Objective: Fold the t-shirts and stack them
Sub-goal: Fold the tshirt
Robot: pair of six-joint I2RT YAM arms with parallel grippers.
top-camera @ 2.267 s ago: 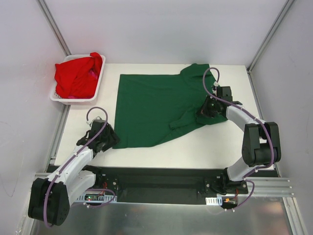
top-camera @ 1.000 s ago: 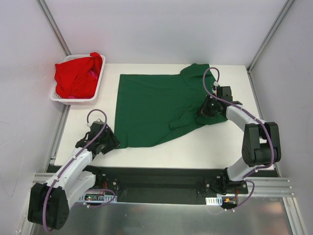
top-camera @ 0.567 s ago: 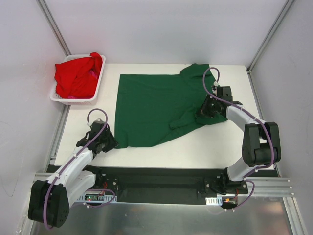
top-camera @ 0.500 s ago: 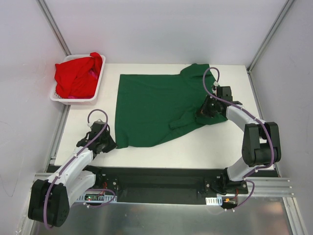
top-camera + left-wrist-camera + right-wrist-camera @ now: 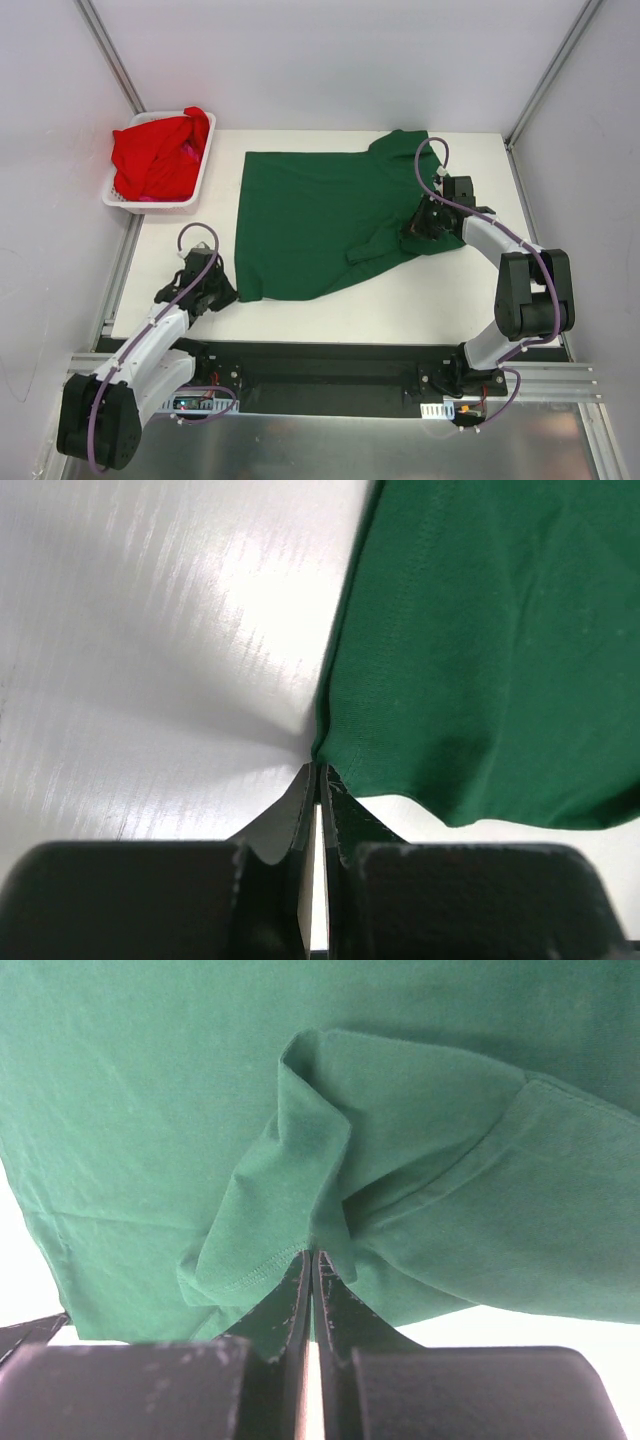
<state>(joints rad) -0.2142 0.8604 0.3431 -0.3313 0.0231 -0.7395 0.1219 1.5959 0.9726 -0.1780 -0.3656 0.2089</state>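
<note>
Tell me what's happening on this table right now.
Two robot arms hold a green t-shirt lying mostly flat on the table. The left gripper is shut on its near left corner; the right gripper is shut on a bunched fold at its right side. Red t-shirt cloth sits heaped in the white basket at the far left.

Top view: bright, even, diffuse light from above; shadows faint and soft; sharp edge to edge.
Left wrist: streaked glare across the table (image 5: 150, 630); near foreground black and soft.
Right wrist: green t-shirt (image 5: 150, 1080) evenly lit, folds softly shaded; table overexposed to white.
</note>
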